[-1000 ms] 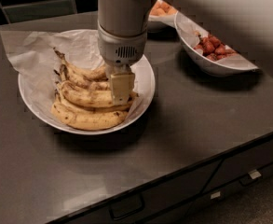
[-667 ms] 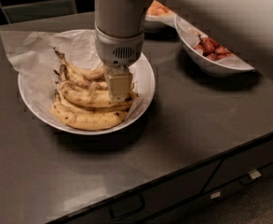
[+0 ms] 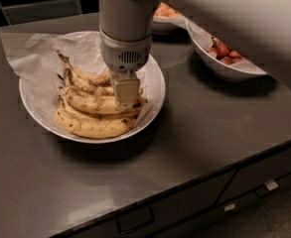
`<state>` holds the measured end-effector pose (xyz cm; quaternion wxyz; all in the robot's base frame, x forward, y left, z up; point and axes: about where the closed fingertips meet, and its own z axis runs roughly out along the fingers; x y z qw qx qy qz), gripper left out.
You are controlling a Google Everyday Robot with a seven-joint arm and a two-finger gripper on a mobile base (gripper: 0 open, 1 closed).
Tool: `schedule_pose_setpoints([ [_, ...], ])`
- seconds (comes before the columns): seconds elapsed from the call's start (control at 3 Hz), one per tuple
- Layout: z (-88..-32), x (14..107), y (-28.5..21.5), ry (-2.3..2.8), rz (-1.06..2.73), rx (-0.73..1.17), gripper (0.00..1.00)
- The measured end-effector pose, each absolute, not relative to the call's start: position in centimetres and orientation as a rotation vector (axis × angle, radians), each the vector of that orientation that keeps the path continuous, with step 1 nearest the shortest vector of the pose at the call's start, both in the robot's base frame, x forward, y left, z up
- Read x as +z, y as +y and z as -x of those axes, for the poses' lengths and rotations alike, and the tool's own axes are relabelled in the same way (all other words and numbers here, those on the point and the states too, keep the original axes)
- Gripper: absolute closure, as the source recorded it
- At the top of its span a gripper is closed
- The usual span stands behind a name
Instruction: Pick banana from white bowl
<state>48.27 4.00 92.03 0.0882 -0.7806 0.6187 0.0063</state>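
The white bowl (image 3: 36,115), wide, shallow and lined with crumpled white paper, sits at the left of the dark counter and holds several stacked bananas. The shorter, curved, brown-mottled banana (image 3: 88,77) with a dark stem lies at the top of the pile. Longer, paler bananas (image 3: 93,127) lie in front of it. My gripper (image 3: 126,94) points straight down into the bowl, with its beige tip among the right ends of the bananas. The tip hides some of those ends.
A deeper white bowl with red fruit (image 3: 224,58) stands at the right. Behind my arm is another white bowl with orange fruit (image 3: 164,15). The lining paper (image 3: 23,48) spills over the bowl's back left rim. The counter's front edge (image 3: 184,182) runs above drawers.
My gripper has barely moved. The bananas and bowls have not moved.
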Motion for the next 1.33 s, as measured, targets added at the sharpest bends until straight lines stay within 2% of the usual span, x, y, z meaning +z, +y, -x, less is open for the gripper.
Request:
schedule_pose_setpoints([
  [1.33, -48.5, 90.6, 4.0, 1.855, 2.347, 0.049, 0.55],
])
